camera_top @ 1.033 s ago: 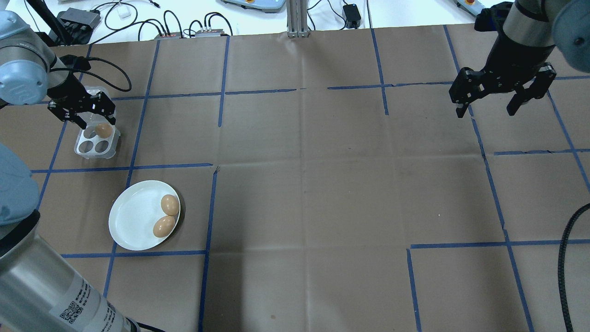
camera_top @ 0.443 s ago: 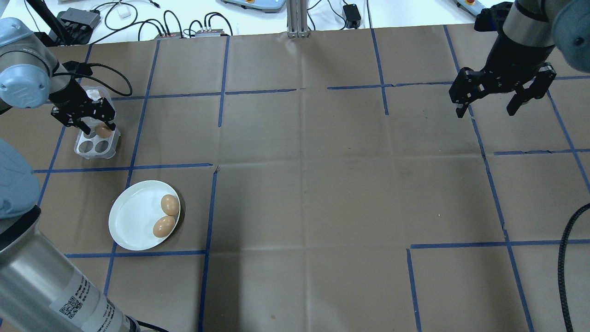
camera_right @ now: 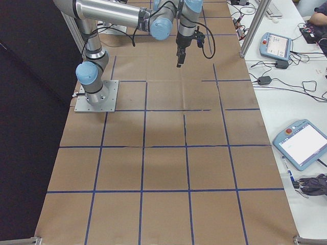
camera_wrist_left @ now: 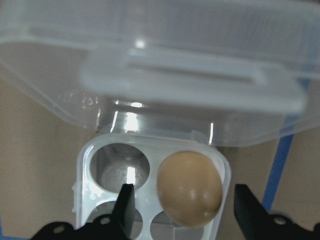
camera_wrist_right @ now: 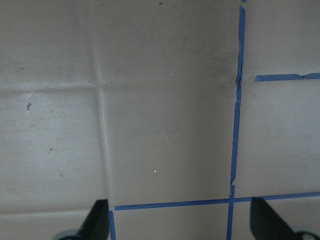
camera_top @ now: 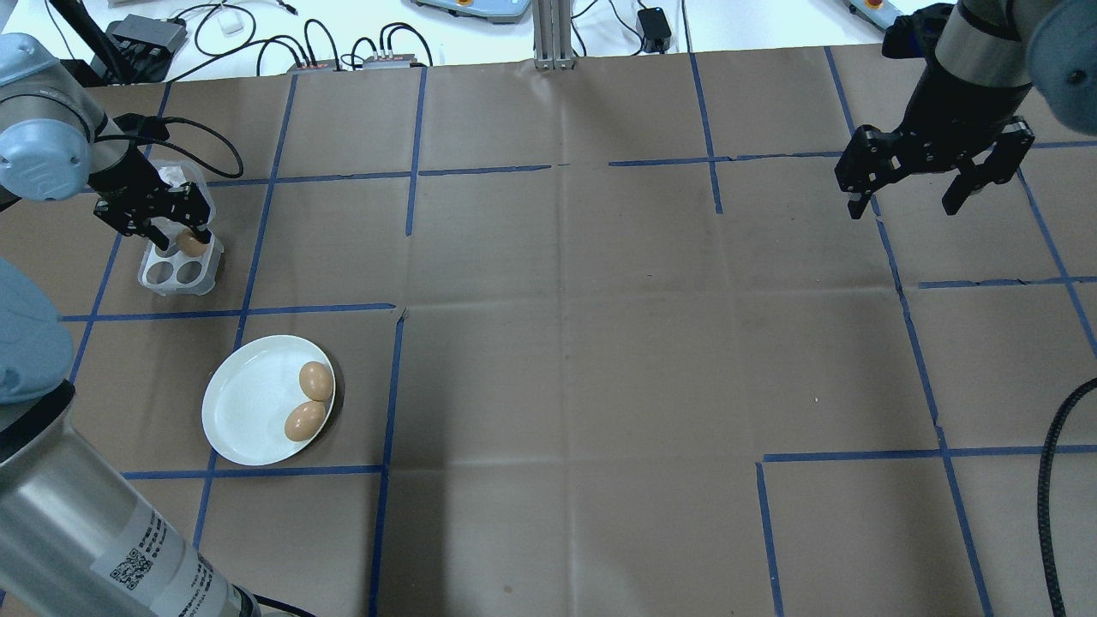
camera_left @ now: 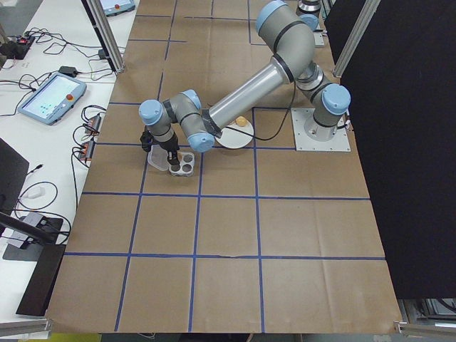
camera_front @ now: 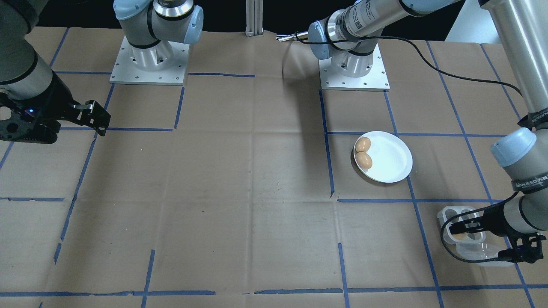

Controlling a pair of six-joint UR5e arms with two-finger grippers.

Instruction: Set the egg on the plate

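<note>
1. One brown egg sits in the clear egg tray, far left.
2. Left gripper: jaws wide, straddling that egg.
3. Right gripper: wide, holding nothing.
4. White plate, near left, carries two eggs.

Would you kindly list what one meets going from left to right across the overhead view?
Egg tray with the left end effector over it → white plate → the plate's two eggs → right end effector.

Even, bright overhead lighting throughout; soft arm shadows on the brown table, white glare on the blurred clear tray lid in the left wrist view
</note>
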